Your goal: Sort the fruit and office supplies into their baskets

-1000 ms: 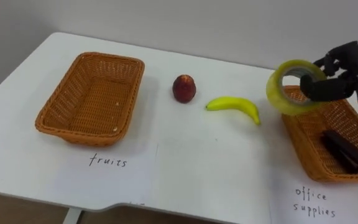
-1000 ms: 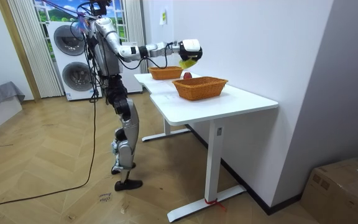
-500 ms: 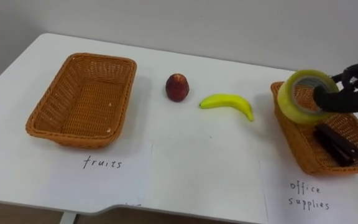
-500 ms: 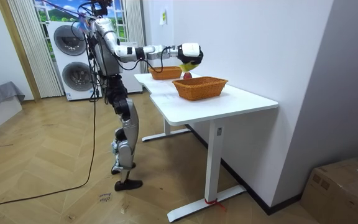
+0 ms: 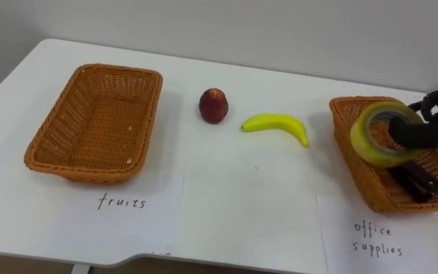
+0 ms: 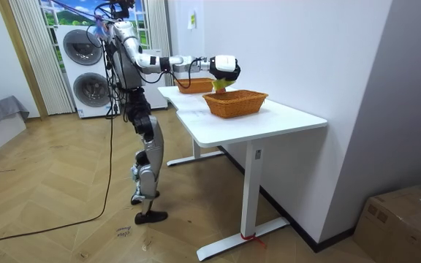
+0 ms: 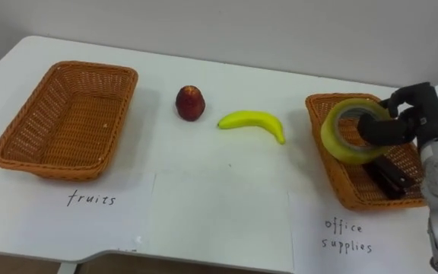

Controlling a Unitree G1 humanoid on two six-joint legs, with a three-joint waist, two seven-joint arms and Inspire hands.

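My right hand (image 5: 430, 128) (image 7: 405, 118) is shut on a yellow roll of tape (image 5: 382, 135) (image 7: 350, 131), holding it just over the wicker basket (image 5: 356, 171) (image 7: 325, 156) labelled office supplies at the table's right. A dark stapler (image 5: 419, 183) (image 7: 390, 180) lies inside that basket. A red apple (image 5: 213, 105) (image 7: 190, 102) and a yellow banana (image 5: 276, 125) (image 7: 252, 122) lie on the white table in the middle. The wicker basket (image 5: 59, 144) (image 7: 29, 144) labelled fruits stands at the left with nothing in it.
I stand at the long side of a white desk (image 6: 283, 120) in the room view, right arm stretched over it. Paper labels (image 5: 131, 209) (image 5: 379, 240) lie before each basket near the front edge. A wall runs behind the table.
My right hand has carried the tape roll rightward and lower, from beside the office supplies basket to over its inside. The whole picture shifted a little.
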